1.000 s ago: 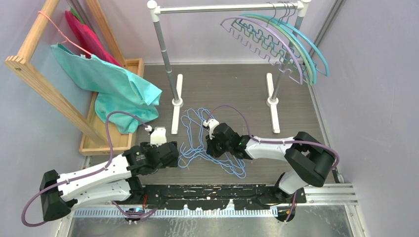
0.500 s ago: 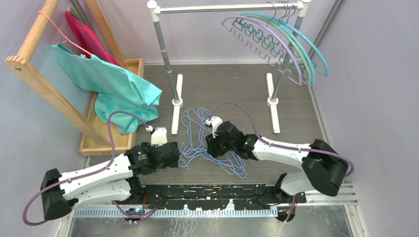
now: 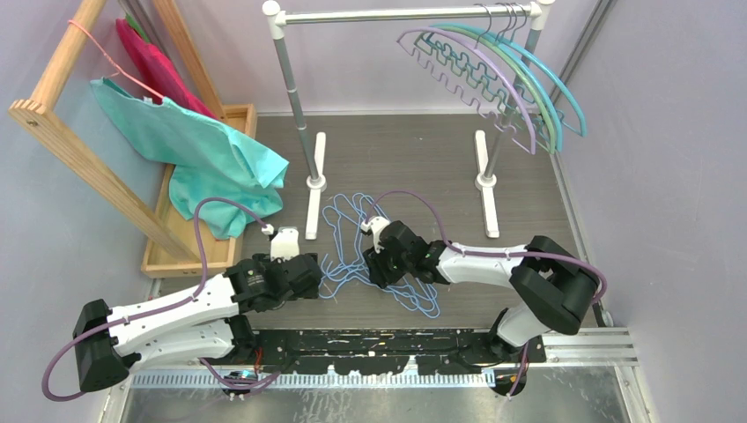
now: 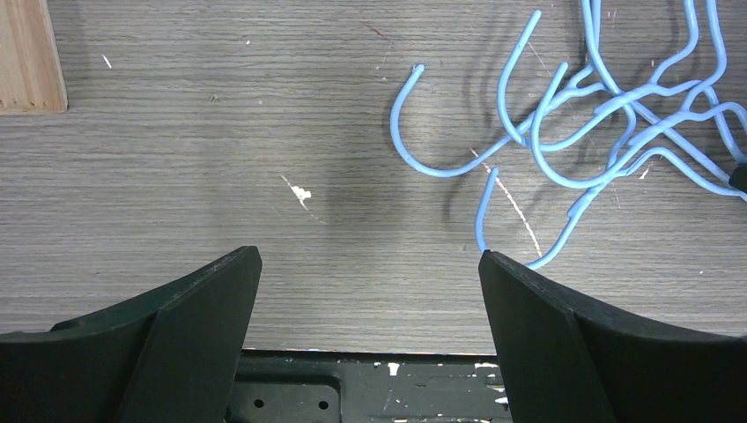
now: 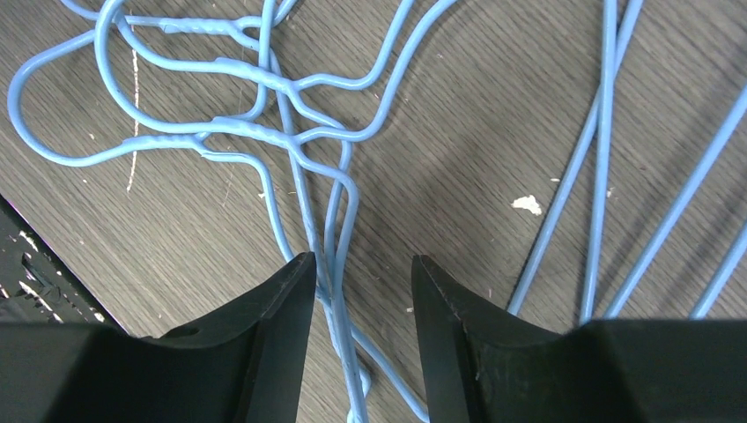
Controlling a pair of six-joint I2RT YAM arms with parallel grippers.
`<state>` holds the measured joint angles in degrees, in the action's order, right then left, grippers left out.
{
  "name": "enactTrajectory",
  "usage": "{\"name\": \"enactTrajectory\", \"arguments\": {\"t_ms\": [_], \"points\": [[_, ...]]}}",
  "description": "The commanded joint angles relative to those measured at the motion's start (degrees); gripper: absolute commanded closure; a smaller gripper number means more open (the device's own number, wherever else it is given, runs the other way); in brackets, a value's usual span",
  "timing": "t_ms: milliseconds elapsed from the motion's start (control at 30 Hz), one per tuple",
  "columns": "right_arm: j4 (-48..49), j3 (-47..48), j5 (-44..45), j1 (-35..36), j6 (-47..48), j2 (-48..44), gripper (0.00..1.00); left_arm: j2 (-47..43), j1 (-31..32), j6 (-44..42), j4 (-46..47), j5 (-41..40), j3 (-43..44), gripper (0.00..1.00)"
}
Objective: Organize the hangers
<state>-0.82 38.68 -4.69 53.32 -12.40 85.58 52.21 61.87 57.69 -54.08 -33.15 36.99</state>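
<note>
My right gripper sits low over the pile of light-blue wire hangers. The pile lies tangled on the table btwn my two arms, just in front of the rack's feet. The fingers are parted but not wide. In the right wrist view a few wires run thru the gap btwn them w/ room to spare, so nothing is pinched. The wires pass close to the inner edge of the finger on the left of that view; can't tell if they touch it. Several twisted necks and hook loops cross just ahead of the tips.

My left gripper is spread wide w/ nothing btwn the fingers, only bare table below. Hook ends of the same pile lie ahead, toward the right of the left wrist view. One loose wire end comes down near the tip of the finger on that side.

The arched hangers hang bunched by their hooks at the right end of the rail, well apart from the pile: purple, then green, then teal ones. At far left a teal garment hangs from a wooden frame.
</note>
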Motion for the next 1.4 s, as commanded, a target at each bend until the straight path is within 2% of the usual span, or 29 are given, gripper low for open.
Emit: {"name": "enactTrajectory", "arguments": {"t_ms": [0,133,233,300,533,700,800,900,1000,1067,1267,1367], "points": [[4.06,0.42,-1.46,0.38,-0.03,1.09,0.53,-0.83,-0.17,0.84,0.69,-1.81,0.14,0.02],[4.26,0.20,-0.43,0.36,-0.55,0.57,0.67,-0.71,-0.11,0.87,0.60,-1.77,0.10,0.02],[3.10,0.71,1.20,0.43,-1.01,-0.83,0.92,-0.56,-0.14,0.78,0.60,-1.83,0.18,0.02],[2.21,1.00,1.59,0.39,-1.26,-2.27,0.95,-0.45,-0.17,0.74,0.78,-1.79,0.14,0.02],[-0.47,3.39,-2.56,0.47,-3.11,-9.32,0.92,-0.31,-0.14,0.67,1.43,-1.48,-0.23,0.02],[1.98,3.09,3.34,0.39,-7.47,-14.91,0.87,-0.30,-0.17,0.71,1.62,-1.35,-0.47,0.02],[8.50,0.74,4.39,0.38,-13.20,-16.23,0.84,-0.10,-0.16,0.71,1.88,-1.22,-0.68,0.02],[15.63,-2.03,4.73,0.38,-19.32,-14.05,0.82,0.11,-0.12,0.99,2.09,-1.01,-0.69,0.02],[20.43,-2.59,3.88,0.38,-21.39,-7.99,0.70,0.09,-0.12,0.94,2.17,-0.70,-0.53,0.02],[22.35,-1.77,2.69,0.40,-21.43,-4.95,0.67,0.00,-0.16,0.92,1.79,-0.74,-0.23,0.02],[21.40,0.41,4.77,0.43,-18.94,-2.18,0.66,-0.57,-0.09,1.15,0.39,-1.32,0.37,0.02],[19.03,1.67,3.60,0.45,-16.61,-0.91,0.58,-0.98,-0.13,1.31,0.40,-1.21,-0.02,0.02]]}}
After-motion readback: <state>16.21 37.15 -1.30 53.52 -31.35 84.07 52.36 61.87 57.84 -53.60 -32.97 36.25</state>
